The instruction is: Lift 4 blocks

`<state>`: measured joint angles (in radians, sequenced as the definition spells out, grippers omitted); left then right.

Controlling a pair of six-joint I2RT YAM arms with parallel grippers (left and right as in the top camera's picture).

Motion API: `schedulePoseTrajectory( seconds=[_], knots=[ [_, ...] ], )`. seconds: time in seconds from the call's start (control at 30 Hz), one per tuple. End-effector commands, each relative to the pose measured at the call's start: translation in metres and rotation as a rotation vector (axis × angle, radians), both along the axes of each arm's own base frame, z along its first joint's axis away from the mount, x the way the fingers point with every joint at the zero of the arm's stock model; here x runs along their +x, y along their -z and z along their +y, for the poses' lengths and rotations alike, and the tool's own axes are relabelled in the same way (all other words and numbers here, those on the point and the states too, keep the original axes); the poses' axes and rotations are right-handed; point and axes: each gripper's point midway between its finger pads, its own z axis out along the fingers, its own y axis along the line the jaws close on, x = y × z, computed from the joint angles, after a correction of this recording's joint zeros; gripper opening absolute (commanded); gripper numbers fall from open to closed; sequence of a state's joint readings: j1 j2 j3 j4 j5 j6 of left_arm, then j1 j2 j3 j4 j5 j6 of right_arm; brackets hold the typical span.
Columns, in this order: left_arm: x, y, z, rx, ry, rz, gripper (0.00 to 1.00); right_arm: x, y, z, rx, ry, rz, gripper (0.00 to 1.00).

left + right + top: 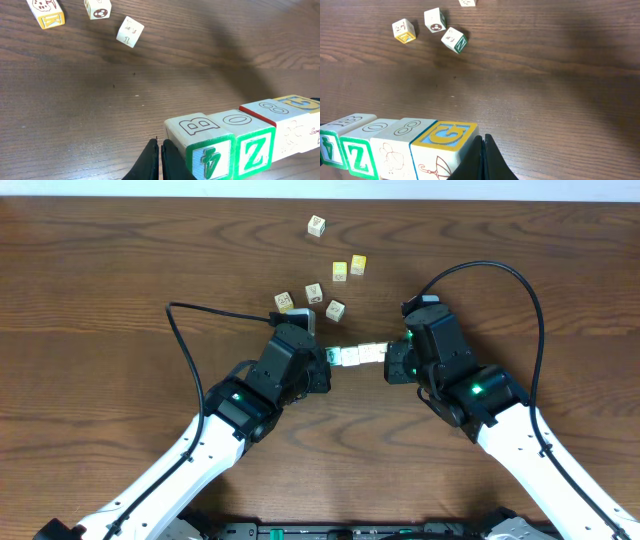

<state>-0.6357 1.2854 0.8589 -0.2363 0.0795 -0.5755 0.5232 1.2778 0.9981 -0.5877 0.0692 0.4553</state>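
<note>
At the wooden table (100, 260), both arms' jaws, closed tight, squeeze the row of blocks (360, 355) between them.

Beyond the row of blocks (358, 355), loose cubes (314, 293) dot the desk (100, 270) in a cluster; bare wood far left and far right leaves wide passage.

Of your four blocks (358, 355), the 4 block (210, 157) and the Z block (255, 152) show green-bordered white faces with green characters. The third block (395, 152) is white with reddish line art, and the G block (445, 136) is yellow on blue. The table (150, 90) is dark brown woodgrain.
</note>
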Motion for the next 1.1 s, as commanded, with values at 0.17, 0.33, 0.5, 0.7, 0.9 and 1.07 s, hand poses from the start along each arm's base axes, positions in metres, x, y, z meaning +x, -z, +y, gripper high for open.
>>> schedulePoseTrajectory(
  seconds=[0.17, 0.33, 0.5, 0.7, 0.9, 1.07],
  knots=[
    [-0.0225, -0.0552, -0.0552, -0.201, 0.229, -0.04, 0.07, -0.0409, -0.0184, 0.0743, 0.224, -0.295, 0.085, 0.01],
    [-0.0226, -0.0551, -0.0552, -0.201, 0.229, -0.04, 0.07, -0.0409, -0.0184, 0.0743, 0.224, -0.295, 0.085, 0.01],
    [-0.0226, -0.0551, -0.0552, -0.201, 0.229, -0.04, 0.07, -0.0409, -0.0183, 0.0742, 0.223, -0.295, 0.085, 0.01],
    [-0.0226, -0.0551, -0.0552, -0.201, 0.229, -0.04, 0.07, -0.0411, -0.0181, 0.0741, 0.223, -0.295, 0.086, 0.01],
    [-0.0227, -0.056, -0.0551, -0.203, 0.229, -0.041, 0.07, -0.0415, -0.0176, 0.0737, 0.221, -0.294, 0.089, 0.01],
    [-0.0234, -0.0595, -0.0545, -0.207, 0.23, -0.05, 0.08, -0.0414, -0.0176, 0.0738, 0.221, -0.294, 0.088, 0.01]
  ],
)
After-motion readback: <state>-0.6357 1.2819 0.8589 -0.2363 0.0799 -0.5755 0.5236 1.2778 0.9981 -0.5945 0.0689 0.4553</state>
